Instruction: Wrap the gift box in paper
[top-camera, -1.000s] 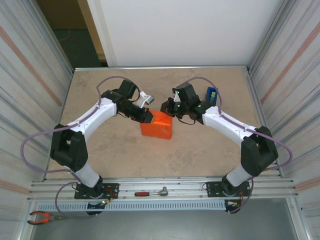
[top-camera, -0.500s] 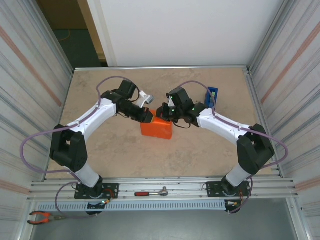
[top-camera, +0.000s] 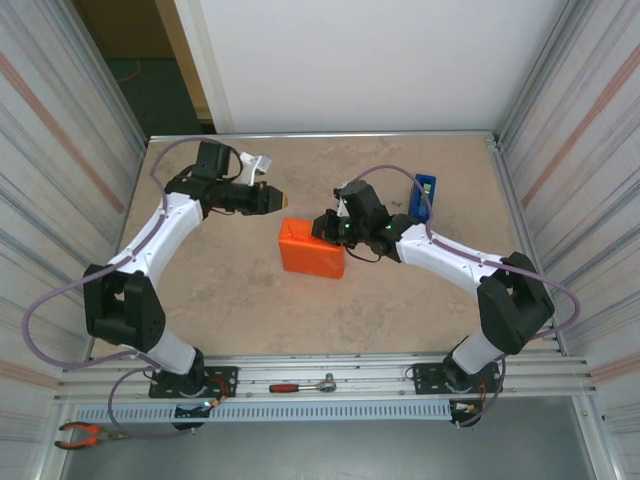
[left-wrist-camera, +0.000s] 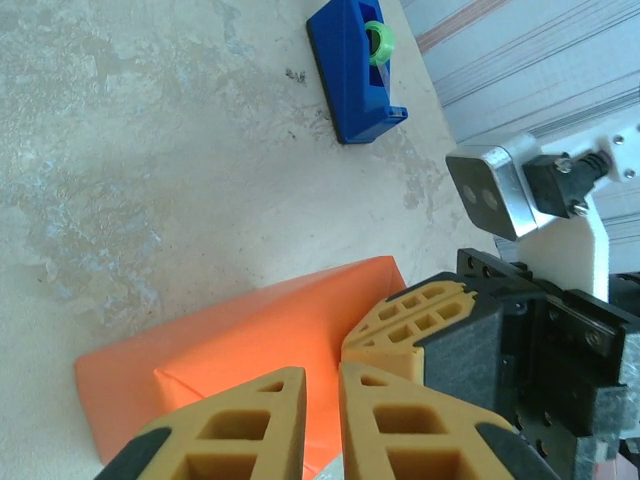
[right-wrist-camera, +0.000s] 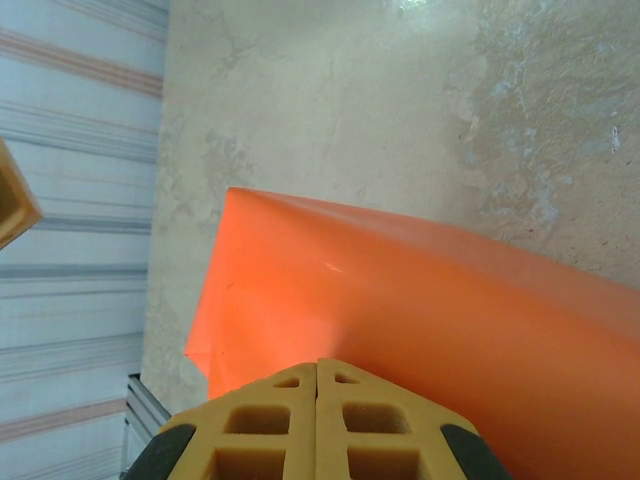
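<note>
Now, in the middle of the table, the orange paper covers the gift box, so we judge an end flap is being folded. The right gripper, jaws pressed together on nothing, pins the far right corner, while the left gripper hovers near, barely parted and empty. Taping should follow; the left wrist view shows the blue tape dispenser with its green roll and a flap crease, both smaller overhead.

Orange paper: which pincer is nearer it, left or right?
Right. The right pincer sits against the paper at its far-right edge; the left pincer hovers apart, beyond its far-left corner.
</note>
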